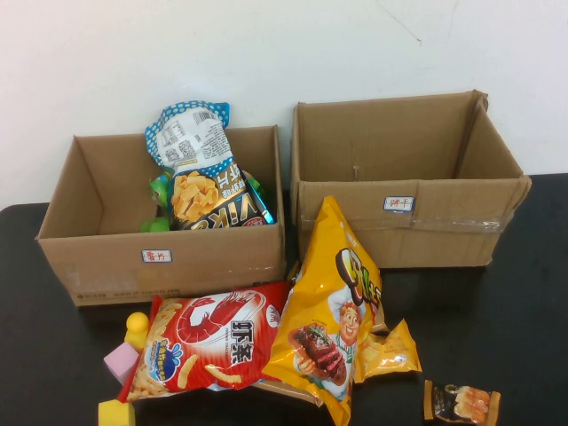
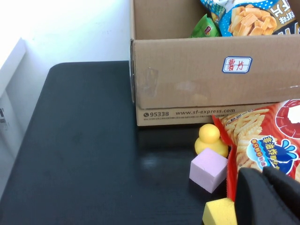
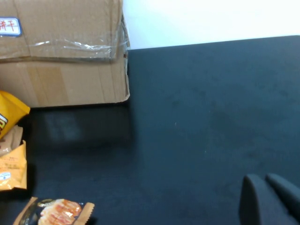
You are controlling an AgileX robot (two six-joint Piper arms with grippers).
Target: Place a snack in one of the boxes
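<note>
The snack (image 1: 200,177), a blue-and-white dotted bag with orange crisps and a black "VIK" band, stands tilted inside the low brown box (image 1: 177,266) with the red-written label, leaning on its back wall. It also shows in the left wrist view (image 2: 251,18), above that box's front wall (image 2: 187,89). My left gripper (image 2: 261,172) is shut and empty, held back on my side of the red prawn-stick bag (image 2: 267,136) in front of the box. My right gripper (image 3: 262,177) is shut and empty over bare black table at the right. Neither gripper shows in the high view.
The taller taped box (image 1: 426,231) stands at the back right. A red prawn-stick bag (image 1: 213,342), a yellow chef bag (image 1: 328,311), a small orange packet (image 1: 386,351) and a brown wrapped snack (image 1: 461,402) lie in front. A yellow duck (image 2: 209,140), pink cube (image 2: 208,168) and yellow cube (image 2: 219,212) sit front left.
</note>
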